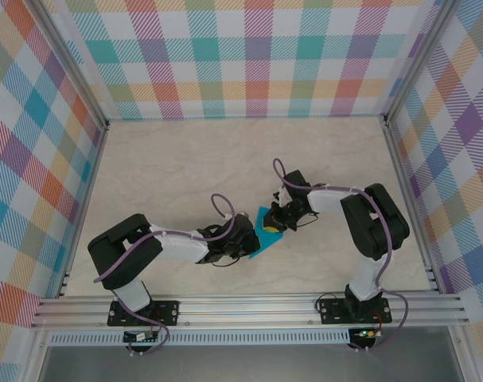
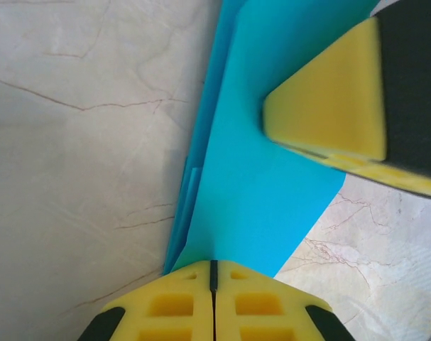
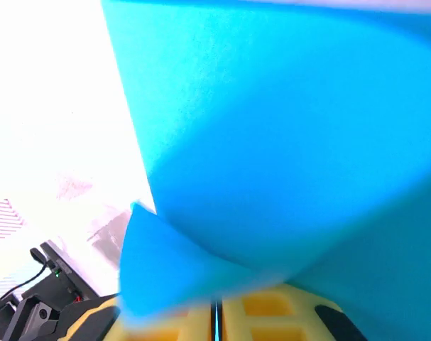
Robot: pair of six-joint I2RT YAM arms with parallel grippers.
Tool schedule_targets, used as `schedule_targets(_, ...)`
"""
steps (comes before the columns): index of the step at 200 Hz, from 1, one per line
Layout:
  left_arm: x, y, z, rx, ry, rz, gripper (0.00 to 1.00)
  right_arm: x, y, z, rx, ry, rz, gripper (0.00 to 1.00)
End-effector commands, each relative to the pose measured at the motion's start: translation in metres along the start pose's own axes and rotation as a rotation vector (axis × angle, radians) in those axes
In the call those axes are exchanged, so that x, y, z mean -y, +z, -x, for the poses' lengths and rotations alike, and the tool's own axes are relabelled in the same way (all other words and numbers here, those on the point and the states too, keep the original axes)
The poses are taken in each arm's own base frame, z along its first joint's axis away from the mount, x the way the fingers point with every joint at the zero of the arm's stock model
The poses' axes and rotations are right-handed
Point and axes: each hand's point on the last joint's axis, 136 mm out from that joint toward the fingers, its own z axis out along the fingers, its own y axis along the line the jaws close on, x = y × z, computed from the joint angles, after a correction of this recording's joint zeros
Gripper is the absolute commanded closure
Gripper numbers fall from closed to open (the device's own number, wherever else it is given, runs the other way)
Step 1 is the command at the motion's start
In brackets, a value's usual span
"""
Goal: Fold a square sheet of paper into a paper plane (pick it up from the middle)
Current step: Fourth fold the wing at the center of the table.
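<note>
One folded blue sheet of paper [image 1: 266, 228] sits over the desk [image 1: 177, 167]. The left fingers [image 2: 226, 278] and right fingers [image 3: 233, 321], each pair pressed together, pinch its opposite ends.

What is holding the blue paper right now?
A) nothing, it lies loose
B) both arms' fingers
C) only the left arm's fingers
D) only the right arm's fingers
B: the left fingers and the right fingers are each closed on the blue paper.

The folded teal-blue sheet of paper [image 1: 264, 234] lies midway across the pale stone-patterned tabletop [image 1: 161, 159]. My left pincer [image 1: 243, 239] meets its near-left edge. My right pincer [image 1: 279, 216] meets its far-right edge.
</note>
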Motion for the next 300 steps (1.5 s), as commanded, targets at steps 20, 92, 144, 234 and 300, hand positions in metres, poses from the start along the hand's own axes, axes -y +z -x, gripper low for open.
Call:
schedule_targets(20,-0.052,0.004,-0.022,-0.073,0.005,0.176,0.95,-0.022,-0.025,-0.003,0.065,-0.092,0.078,0.93)
schedule_targets(92,-0.054,0.011,-0.029,-0.103,-0.002,0.182,0.95,-0.027,-0.005,-0.022,-0.001,-0.108,0.146,0.94)
schedule_targets(144,-0.060,0.009,-0.031,-0.106,-0.006,0.212,0.96,-0.020,0.013,-0.017,0.001,-0.093,0.102,0.93)
schedule_targets(234,-0.078,0.002,-0.038,-0.109,-0.019,0.245,0.97,0.015,0.013,0.016,0.115,-0.024,-0.011,0.90)
schedule_targets(300,-0.087,0.001,-0.041,-0.116,-0.019,0.268,0.97,0.012,0.000,0.033,0.138,-0.032,0.004,0.88)
